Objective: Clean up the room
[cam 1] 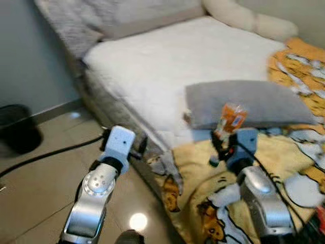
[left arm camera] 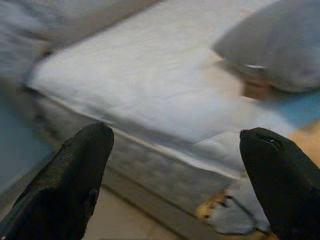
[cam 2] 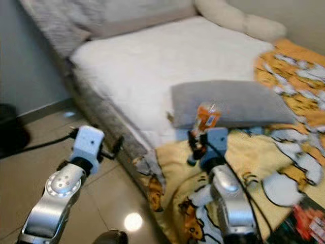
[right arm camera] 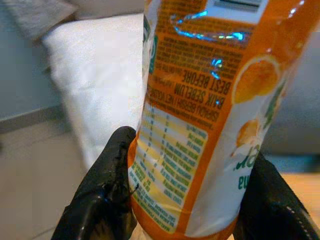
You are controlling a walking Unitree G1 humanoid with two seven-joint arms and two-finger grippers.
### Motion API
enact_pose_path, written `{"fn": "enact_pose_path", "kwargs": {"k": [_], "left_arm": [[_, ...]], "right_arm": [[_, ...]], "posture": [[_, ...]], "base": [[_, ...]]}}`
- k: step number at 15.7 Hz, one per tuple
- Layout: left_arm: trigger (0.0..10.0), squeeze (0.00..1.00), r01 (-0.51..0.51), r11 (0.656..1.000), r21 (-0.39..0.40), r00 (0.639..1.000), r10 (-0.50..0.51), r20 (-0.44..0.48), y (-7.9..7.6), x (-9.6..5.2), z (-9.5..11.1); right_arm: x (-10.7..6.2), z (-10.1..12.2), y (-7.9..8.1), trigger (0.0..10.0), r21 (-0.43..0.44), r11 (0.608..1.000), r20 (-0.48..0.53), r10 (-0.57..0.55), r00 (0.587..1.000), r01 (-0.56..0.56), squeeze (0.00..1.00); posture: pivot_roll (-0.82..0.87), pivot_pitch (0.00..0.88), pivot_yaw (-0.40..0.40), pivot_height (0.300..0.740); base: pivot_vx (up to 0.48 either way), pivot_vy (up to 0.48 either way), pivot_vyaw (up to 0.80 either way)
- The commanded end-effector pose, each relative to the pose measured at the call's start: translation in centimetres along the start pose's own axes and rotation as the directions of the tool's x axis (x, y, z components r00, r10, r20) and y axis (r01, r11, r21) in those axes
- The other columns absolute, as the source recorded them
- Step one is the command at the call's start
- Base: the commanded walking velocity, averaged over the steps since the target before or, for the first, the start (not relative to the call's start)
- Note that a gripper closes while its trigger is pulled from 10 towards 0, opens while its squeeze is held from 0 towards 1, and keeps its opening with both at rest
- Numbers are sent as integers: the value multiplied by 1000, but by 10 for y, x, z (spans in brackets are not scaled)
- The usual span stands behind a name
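Observation:
My right gripper (cam 1: 223,145) is shut on an orange juice bottle (cam 1: 231,119), held upside down above the yellow patterned blanket (cam 1: 203,193) in front of a grey pillow (cam 1: 249,104). In the right wrist view the bottle's orange label (right arm camera: 200,125) sits between the two black fingers (right arm camera: 107,195). My left gripper (left arm camera: 175,175) is open with nothing between its fingers, over the floor beside the bed's near corner; its wrist (cam 1: 119,142) shows in the left eye view.
A white mattress (cam 1: 172,61) fills the middle, with a cream bolster (cam 1: 244,18) at the far end. A black bin (cam 1: 18,127) stands on the tiled floor at left. A black cable (cam 1: 45,155) runs through the air to my left gripper.

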State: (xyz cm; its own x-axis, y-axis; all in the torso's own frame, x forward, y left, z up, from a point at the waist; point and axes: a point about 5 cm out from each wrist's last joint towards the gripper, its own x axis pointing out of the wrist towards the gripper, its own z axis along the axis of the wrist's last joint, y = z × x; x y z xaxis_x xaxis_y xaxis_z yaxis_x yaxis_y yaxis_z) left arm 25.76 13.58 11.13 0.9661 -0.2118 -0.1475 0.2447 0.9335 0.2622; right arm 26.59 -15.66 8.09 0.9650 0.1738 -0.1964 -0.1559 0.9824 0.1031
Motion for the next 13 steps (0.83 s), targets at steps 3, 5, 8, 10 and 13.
{"fn": "enact_pose_path", "kwargs": {"k": [3, 5, 8, 10, 13], "left_arm": [[10000, 0, -74, 997, -19, 997, 74, 17, 19, 5, 5], [10000, 0, -100, 994, -46, 995, 101, 11, 28, 6, 5], [10000, 0, -85, 993, -77, 996, 87, 23, 29, 7, 4], [10000, 0, -87, 994, -64, 996, 88, 10, 31, 10, 1], [10000, 0, -96, 994, -46, 995, 96, 2, 34, 8, -1]], "right_arm": [[8, -6, 7, 10000, 80, 997, -64, 1, 998, 4, 0], [13, -9, 10, 10000, 98, 995, -98, 5, 995, 5, 0], [18, -1, 13, 10000, 74, 997, -70, 17, 997, -12, 0], [28, 4, 15, 10000, 21, 1000, -62, 14, 998, -13, 0], [35, 10, 25, 10000, 45, 996, -54, 84, 995, -82, 0]], "posture": [[62, 35, 1, 740], [73, 43, 7, 740], [72, 16, 40, 740], [82, 24, 31, 740], [93, 30, 31, 740]], "base": [[0, 0, 800], [0, 0, 631], [0, 0, 0], [0, 0, 0], [106, 0, 177]]}}
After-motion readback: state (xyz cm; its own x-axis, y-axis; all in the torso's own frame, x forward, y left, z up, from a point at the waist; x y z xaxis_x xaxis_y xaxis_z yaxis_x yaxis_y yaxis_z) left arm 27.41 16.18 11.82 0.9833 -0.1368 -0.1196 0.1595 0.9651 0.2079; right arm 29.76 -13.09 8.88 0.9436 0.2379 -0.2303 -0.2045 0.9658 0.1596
